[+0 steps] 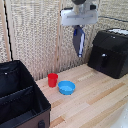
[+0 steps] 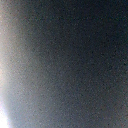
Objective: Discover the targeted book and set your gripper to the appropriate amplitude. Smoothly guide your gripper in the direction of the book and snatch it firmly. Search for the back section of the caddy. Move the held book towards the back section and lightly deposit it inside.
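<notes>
My gripper (image 1: 78, 28) hangs high above the wooden table, near the wicker back wall, and is shut on the book (image 1: 79, 43). The thin dark navy book dangles edge-on below the pale gripper block, well above the table. In the wrist view a blurred dark blue-grey surface (image 2: 75, 60) fills the frame; it is most likely the book close to the lens. The black fabric caddy (image 1: 39, 90) stands at the exterior view's lower left, well left of and below the gripper. A divider (image 1: 17, 94) splits it. The back section (image 1: 11, 77) lies beyond the divider and looks empty.
A red cup (image 1: 52, 79) and a blue bowl (image 1: 66, 88) stand on the table between the caddy and the gripper's position. A black hard-cased machine (image 1: 110, 52) stands at the exterior view's right. The wicker wall is close behind the arm.
</notes>
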